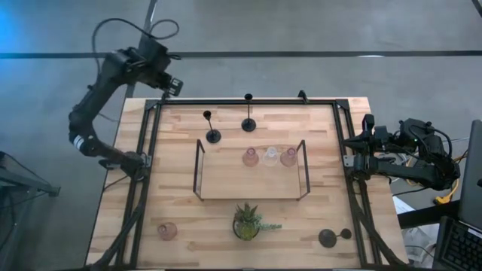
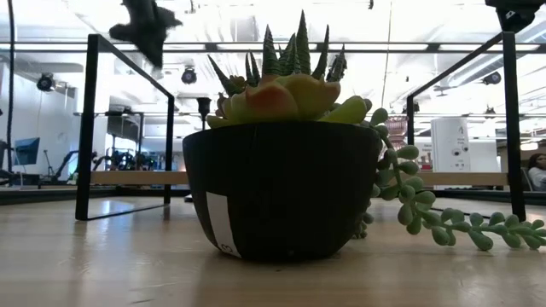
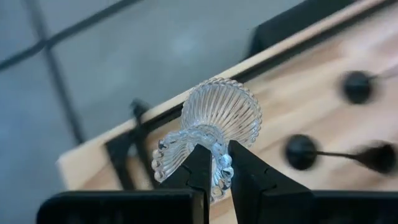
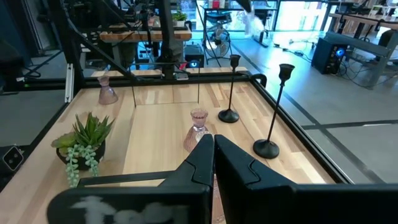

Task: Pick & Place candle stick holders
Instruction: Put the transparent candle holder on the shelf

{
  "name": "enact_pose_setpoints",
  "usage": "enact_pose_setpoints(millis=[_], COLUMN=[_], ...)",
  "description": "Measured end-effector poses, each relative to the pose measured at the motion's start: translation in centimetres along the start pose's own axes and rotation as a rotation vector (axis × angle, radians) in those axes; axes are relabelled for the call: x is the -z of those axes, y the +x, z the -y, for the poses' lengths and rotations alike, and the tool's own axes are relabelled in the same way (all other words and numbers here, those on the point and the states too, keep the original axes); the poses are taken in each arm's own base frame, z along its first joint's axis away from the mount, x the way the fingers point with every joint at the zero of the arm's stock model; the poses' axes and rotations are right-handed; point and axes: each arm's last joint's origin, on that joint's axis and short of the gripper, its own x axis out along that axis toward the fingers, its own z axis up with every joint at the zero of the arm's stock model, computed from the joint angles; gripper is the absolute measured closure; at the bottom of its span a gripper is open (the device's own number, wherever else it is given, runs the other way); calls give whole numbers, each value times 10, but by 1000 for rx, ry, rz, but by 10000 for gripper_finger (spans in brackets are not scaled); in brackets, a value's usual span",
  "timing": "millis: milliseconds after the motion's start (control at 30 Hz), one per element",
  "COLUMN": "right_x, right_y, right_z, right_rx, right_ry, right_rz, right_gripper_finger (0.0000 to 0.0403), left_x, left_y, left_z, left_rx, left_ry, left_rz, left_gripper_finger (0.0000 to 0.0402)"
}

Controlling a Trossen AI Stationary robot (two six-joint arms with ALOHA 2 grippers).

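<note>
My left gripper (image 1: 173, 85) is up in the air by the table's far left corner, shut on a clear ribbed glass candle holder (image 3: 214, 124). My right gripper (image 4: 213, 146) is shut and empty at the table's right edge (image 1: 354, 154). Two black thin-stemmed holders (image 1: 213, 135) (image 1: 248, 124) stand on their round bases at the far middle. A third (image 1: 329, 238) stands at the near right. Two pink holders (image 1: 250, 156) (image 1: 288, 156) and a clear one (image 1: 270, 156) stand in the wire-framed tray (image 1: 226, 184). Another pink one (image 1: 167, 230) stands at the near left. My left gripper pinches the clear holder at its narrow waist (image 3: 216, 148), between the ribbed cup (image 3: 224, 106) and the beaded foot (image 3: 168, 160), with one finger on each side. The holder is lifted clear of the table and is held between the fingertips.
A small green potted plant (image 1: 247, 222) stands at the near middle, in front of the tray; it fills the low view (image 2: 281, 188). A black frame (image 1: 143, 150) runs around the table's edges. Bare wood lies left of the tray and at the far right.
</note>
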Motion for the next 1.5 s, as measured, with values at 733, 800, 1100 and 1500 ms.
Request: enact_pose_setpoints(millis=[733, 800, 1100, 1500], right_x=[0, 0, 0, 0], right_y=[0, 0, 0, 0], right_z=[0, 0, 0, 0], right_rx=[0, 0, 0, 0], right_ry=[0, 0, 0, 0], right_rz=[0, 0, 0, 0], right_gripper_finger=[394, 394, 394, 394], left_x=[-23, -25, -34, -33], left_y=[-49, -47, -48, -32], left_z=[57, 64, 98, 134], left_rx=[377, 389, 450, 466], left_ry=[408, 434, 558, 710], left_rz=[131, 115, 111, 37], left_gripper_finger=[365, 365, 365, 365])
